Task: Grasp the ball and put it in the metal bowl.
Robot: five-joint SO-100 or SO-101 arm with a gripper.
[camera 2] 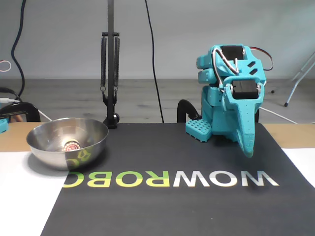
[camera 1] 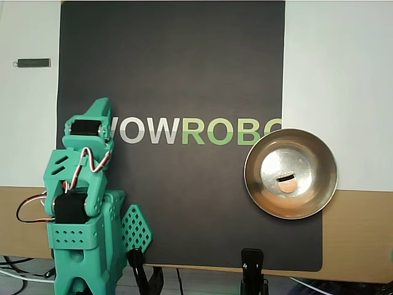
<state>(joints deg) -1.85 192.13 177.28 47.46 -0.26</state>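
In the overhead view, the shiny steel metal bowl (camera 1: 290, 173) covered the last letter of the printed logo (camera 1: 196, 131), and the small tan ball (camera 1: 287, 184) in it was half hidden by a dark reflection. The teal arm's folded hand (camera 2: 248, 150) hid its finger gap in both views.

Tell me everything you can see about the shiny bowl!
The metal bowl is round, silvery and mirror-shiny, with a wide rim and a flat bottom. It sits upright, half on the black mat, covering the end of the logo, which reflects on its side in the fixed view. The small tan ball rests inside on the bottom. Nothing else touches it.
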